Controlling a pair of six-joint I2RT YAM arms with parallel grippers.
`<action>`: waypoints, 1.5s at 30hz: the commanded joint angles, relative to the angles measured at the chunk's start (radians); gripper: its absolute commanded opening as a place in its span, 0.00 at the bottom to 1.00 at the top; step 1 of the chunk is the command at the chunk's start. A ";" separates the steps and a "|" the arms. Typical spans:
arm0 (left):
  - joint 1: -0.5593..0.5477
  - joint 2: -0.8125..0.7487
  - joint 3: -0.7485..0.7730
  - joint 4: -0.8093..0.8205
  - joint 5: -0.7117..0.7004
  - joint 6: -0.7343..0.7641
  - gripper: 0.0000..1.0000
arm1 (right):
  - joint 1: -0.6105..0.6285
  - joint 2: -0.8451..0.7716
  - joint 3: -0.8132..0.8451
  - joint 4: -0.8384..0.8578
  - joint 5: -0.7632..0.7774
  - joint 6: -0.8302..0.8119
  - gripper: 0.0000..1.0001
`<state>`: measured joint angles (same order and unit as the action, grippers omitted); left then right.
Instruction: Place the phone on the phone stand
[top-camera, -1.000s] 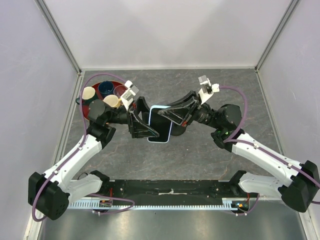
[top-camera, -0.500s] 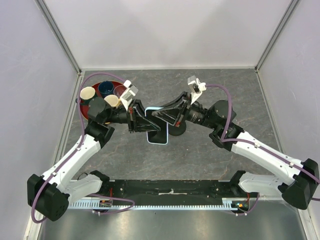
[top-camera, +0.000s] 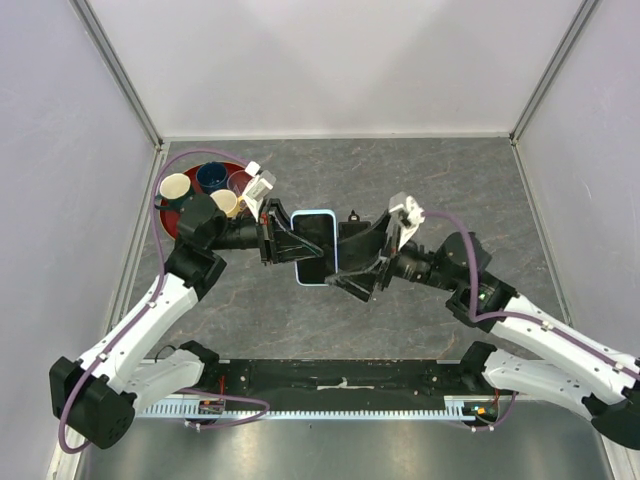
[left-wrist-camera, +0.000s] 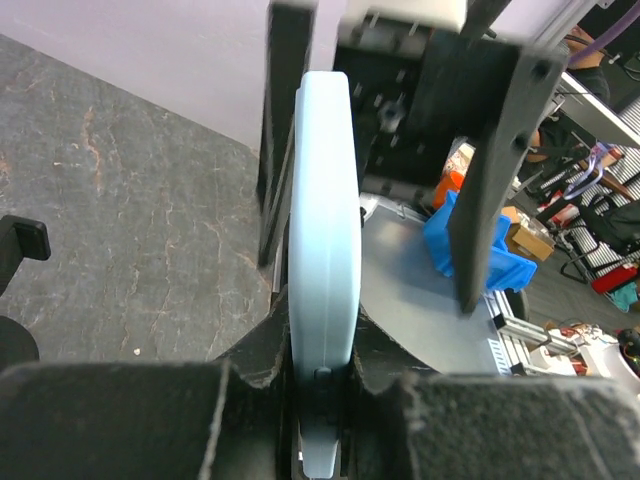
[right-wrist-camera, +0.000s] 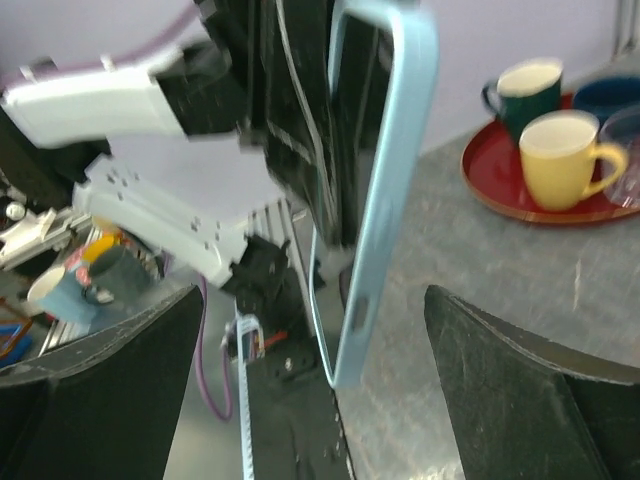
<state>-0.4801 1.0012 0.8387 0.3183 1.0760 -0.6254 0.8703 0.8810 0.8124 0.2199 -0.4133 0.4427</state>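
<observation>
**Top external view.** Check the left gripper (top-camera: 298, 247): it is clenched on the phone (top-camera: 318, 232) and holds it above the middle of the table (top-camera: 430, 180). You see the black screen from above, ringed by its light blue edge. The right gripper (top-camera: 347, 256) sits just beside the phone's right edge with its fingers spread apart, gripping nothing.

**Left wrist view.** You see the phone edge-on as a pale blue strip. Its lower end is pinched between the two dark finger pads (left-wrist-camera: 250, 375). The right arm's fingers stand beyond it, one on each side. Part of the phone stand (left-wrist-camera: 22, 245) shows at the left border, standing on the table, apart from the phone.

**Right wrist view.** Note both of its fingers (right-wrist-camera: 100, 390) set wide apart at the lower corners. The phone stands upright between them, touching neither. A red tray (right-wrist-camera: 505, 200) carrying a yellow mug (right-wrist-camera: 562, 150) lies behind, to the right.
</observation>
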 joint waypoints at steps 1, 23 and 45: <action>-0.003 -0.027 0.045 0.025 -0.036 0.027 0.02 | 0.047 0.021 -0.123 0.151 -0.061 0.040 0.98; -0.003 -0.003 0.030 0.113 0.015 -0.046 0.02 | 0.113 0.156 -0.251 0.607 0.084 0.136 0.42; 0.005 0.024 0.069 0.065 0.099 -0.036 0.53 | 0.111 0.036 -0.210 0.325 0.028 -0.013 0.00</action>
<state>-0.4789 1.0245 0.8577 0.3809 1.1370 -0.6746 0.9783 0.9558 0.5541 0.5690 -0.3679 0.4892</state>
